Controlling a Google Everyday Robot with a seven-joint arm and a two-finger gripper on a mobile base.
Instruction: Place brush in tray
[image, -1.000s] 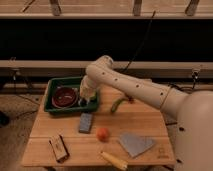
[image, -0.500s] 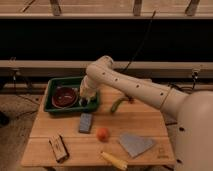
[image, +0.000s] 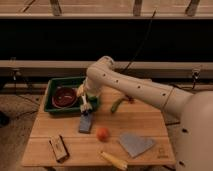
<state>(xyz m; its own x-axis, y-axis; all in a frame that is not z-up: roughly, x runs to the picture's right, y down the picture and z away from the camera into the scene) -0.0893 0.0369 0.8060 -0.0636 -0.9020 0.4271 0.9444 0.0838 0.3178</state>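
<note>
Left of frame centre, the gripper (image: 86, 101) hangs over the right edge of the tray (image: 54, 83). Whether its fingertips clasp the handle of the brush cannot be told.

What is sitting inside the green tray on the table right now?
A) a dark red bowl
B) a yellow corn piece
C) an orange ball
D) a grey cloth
A: the dark red bowl sits inside the green tray, while the end effector hangs at the tray's right front edge.
</note>
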